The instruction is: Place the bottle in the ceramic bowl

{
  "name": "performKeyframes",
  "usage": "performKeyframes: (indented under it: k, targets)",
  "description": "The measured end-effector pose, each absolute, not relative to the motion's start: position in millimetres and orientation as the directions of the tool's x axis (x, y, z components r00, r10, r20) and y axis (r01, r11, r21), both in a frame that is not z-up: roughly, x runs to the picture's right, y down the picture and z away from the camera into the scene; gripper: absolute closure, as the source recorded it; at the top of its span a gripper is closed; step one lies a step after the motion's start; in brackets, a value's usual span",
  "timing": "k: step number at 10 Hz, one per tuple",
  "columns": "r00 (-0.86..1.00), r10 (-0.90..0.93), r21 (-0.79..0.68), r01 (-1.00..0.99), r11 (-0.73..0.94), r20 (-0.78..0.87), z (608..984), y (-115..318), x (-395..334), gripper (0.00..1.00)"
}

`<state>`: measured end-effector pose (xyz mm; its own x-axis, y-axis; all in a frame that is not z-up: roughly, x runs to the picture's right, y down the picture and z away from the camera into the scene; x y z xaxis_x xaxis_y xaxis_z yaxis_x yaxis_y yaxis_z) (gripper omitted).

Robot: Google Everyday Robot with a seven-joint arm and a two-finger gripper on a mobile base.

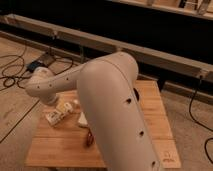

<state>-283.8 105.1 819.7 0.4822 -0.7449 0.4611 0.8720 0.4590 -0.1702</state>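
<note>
one large pale arm (115, 110) fills the middle, bending over the wooden table (155, 107) with its wrist near the table's left edge. the gripper can't be made out, so i cannot tell whether the claw stands wide, narrow or holds anything. the bottle (59, 113) lies on its side on the table's left part, nothing gripping it. a white item (82, 120) and a reddish-brown item (89, 138) rest nearer the table's middle, beside the arm.
</note>
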Motion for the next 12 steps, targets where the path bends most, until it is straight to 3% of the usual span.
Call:
performKeyframes:
  k: [10,11,12]
  targets:
    - [0.516,-0.706,-0.235,0.854,0.463,0.485,877,129,-270,0.20]
    - [0.514,-0.701,-0.244,0.856,0.456,0.494,880,132,-269,0.22]
    - [0.510,-0.695,-0.255,0.859,0.444,0.507,883,135,-268,0.31]
